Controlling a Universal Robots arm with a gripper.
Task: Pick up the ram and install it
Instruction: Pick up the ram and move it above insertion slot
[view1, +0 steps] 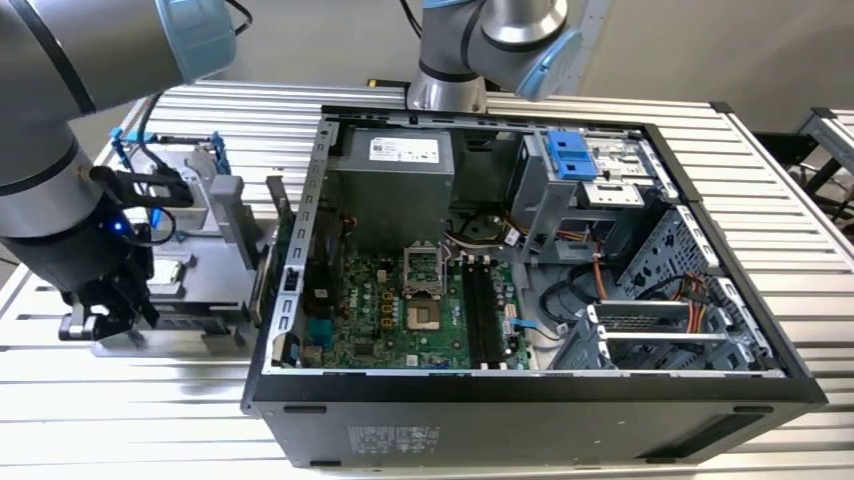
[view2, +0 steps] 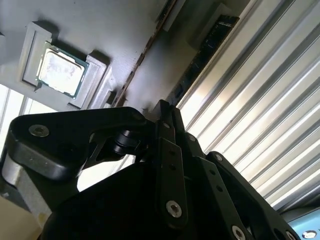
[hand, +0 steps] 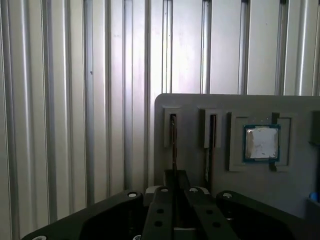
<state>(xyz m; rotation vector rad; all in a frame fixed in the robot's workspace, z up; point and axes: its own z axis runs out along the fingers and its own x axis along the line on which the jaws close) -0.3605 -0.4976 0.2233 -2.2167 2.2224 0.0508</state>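
Hovering low over a grey holder (hand: 190, 102) on the ribbed tabletop (hand: 65, 100), the fingers (hand: 170, 180) sit drawn narrow at the near end of the ram (hand: 173, 137), which stands on edge in its slot. Whether they pinch it I cannot tell. A second stick (hand: 212, 135) stands just beside.

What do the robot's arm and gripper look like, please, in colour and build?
The arm is a thick grey tube with pale blue joint caps and a black wrist section bearing a small blue light, with a black cable beside it. The gripper is matte black, made of flat linkage bars fastened with silver screws.
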